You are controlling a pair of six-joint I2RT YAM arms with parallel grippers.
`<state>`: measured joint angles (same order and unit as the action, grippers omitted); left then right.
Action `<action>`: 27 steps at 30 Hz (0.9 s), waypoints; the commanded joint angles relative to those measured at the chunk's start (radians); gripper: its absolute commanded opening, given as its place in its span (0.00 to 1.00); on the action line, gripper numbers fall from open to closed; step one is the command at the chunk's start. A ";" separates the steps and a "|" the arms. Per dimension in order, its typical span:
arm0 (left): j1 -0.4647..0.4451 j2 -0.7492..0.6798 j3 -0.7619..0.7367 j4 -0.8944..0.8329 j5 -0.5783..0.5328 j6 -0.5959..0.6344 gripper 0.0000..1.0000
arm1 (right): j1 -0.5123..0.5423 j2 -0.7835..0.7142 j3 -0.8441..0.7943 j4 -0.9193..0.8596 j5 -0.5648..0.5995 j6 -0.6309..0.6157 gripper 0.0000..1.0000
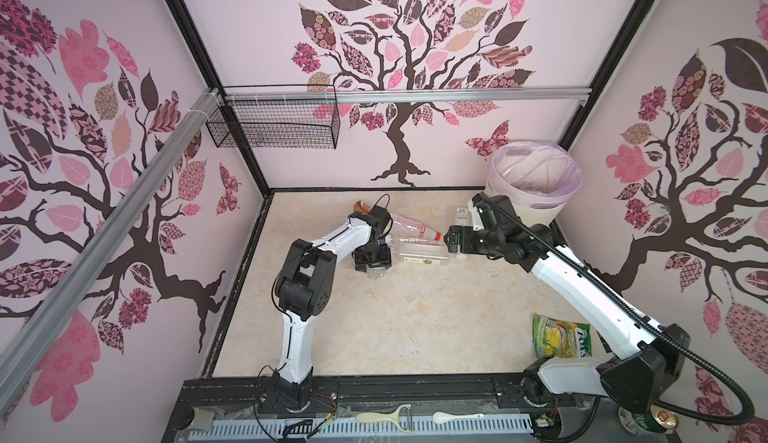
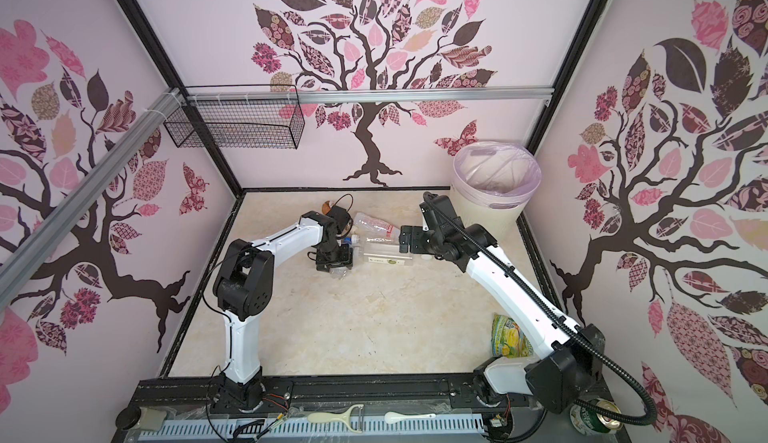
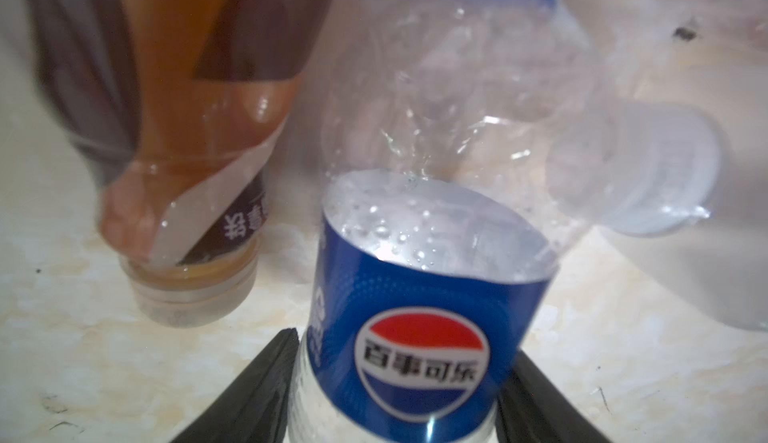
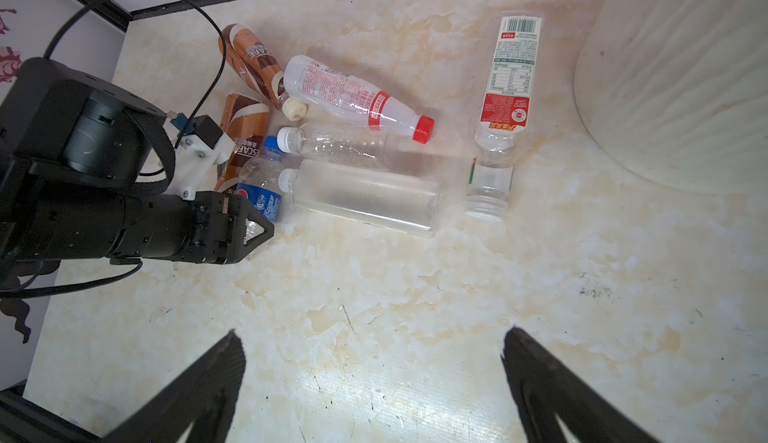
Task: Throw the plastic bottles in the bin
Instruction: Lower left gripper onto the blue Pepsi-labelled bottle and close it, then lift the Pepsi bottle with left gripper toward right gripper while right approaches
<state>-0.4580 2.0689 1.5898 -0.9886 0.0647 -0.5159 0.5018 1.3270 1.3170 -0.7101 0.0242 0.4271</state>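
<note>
At the far middle of the counter (image 1: 415, 328) a cluster of plastic bottles lies on its side. The left hand (image 3: 407, 345) reaches down into the cluster's left end. In the left wrist view its two black fingers (image 3: 266, 382) lie against both sides of the blue-labelled bottle (image 3: 419, 316), pinching it while it lies on the counter. Just beside that bottle is a brown-wrapped bottle (image 3: 199, 129), with a second brown-wrapped bottle (image 4: 253, 62) farther back.

The right wrist view shows the rest of the cluster. A red-capped bottle (image 4: 353, 96) with red print lies at a slant. A small clear bottle (image 4: 336, 143) with a white cap lies beside it. A square clear bottle (image 4: 365, 197) lies nearest, touching the blue-labelled one. A white-capped bottle (image 4: 507, 87) with a red and white label lies apart from the group, between it and the bin (image 1: 536, 208).

The right hand (image 4: 372, 333) hangs over bare counter just right of the cluster, with its fingers spread wide and nothing between them.

The bin stands upright in the far right corner with its lilac liner folded over the rim. A yellow-green snack bag (image 1: 561, 335) lies near the right arm's base, well apart from the bottles.
</note>
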 commanded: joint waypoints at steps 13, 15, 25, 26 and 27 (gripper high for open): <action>0.002 -0.220 -0.084 0.058 0.112 0.004 0.57 | 0.001 -0.001 0.013 0.013 -0.063 0.107 0.99; 0.003 -0.249 -0.098 0.072 0.141 -0.003 0.57 | 0.000 -0.001 0.012 0.011 -0.072 0.115 0.99; -0.028 -0.366 -0.106 0.197 0.291 -0.002 0.57 | -0.017 0.040 0.084 0.008 -0.136 0.171 1.00; -0.035 -0.376 -0.101 0.216 0.299 -0.007 0.57 | -0.027 0.046 0.100 0.008 -0.152 0.180 0.99; -0.041 -0.384 -0.096 0.227 0.304 -0.009 0.57 | -0.037 0.050 0.113 0.008 -0.167 0.190 1.00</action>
<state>-0.4812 1.7325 1.4899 -0.8383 0.3168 -0.5205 0.4877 1.3540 1.3594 -0.6930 -0.0994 0.5602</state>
